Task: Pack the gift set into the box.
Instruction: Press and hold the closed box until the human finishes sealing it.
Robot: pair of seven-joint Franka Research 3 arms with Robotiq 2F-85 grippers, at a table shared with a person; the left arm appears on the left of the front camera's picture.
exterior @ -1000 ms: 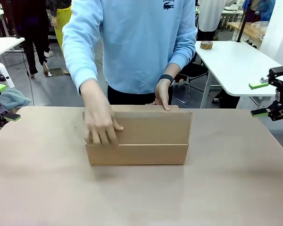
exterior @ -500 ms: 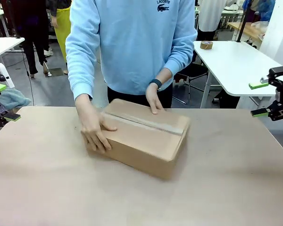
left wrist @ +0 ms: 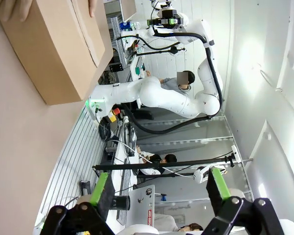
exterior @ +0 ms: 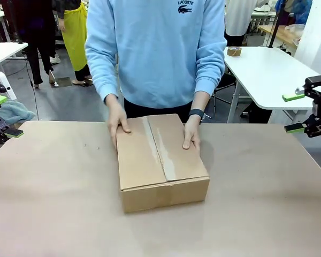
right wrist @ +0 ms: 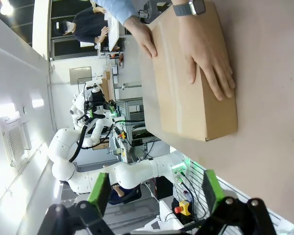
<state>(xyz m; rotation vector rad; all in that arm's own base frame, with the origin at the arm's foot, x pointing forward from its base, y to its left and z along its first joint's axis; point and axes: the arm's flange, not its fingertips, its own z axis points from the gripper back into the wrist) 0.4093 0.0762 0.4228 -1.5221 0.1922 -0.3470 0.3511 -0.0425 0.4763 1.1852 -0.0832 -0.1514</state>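
Front view, my station between the arms. A brown corrugated cardboard carton (exterior: 161, 163) sits near the middle of the tan table (exterior: 53, 214), one short end turned toward me. Its top flaps are folded flat, and a pale strip runs along the centre seam. The person across the table rests one hand (exterior: 118, 121) on the far corner at picture left and the other hand (exterior: 191, 134) on the far corner at picture right. Both hands hold the carton by its sides, thumbs on top and fingers down over the edges. A dark watch (exterior: 196, 113) is worn on the wrist at picture right.

The left gripper (left wrist: 158, 177) and the right gripper (exterior: 294, 112) hang at the table's two sides, well apart from the carton. Each has its green pads spread with nothing between them.

Step in hand, as I judge it: the person is squaring up the carton. With the flaps shut I cannot tell whether the gift set is inside. If it is, the seam wants sealing, and a roll of tape (exterior: 234, 51) lies on the white table (exterior: 267, 75) behind. If not, the flaps must first be lifted. Either way my arms would have to reach in toward the middle.

Legible writing: "LACOSTE", above a crocodile emblem, on the pale blue sweatshirt (exterior: 155, 48). I can read no print on the carton.
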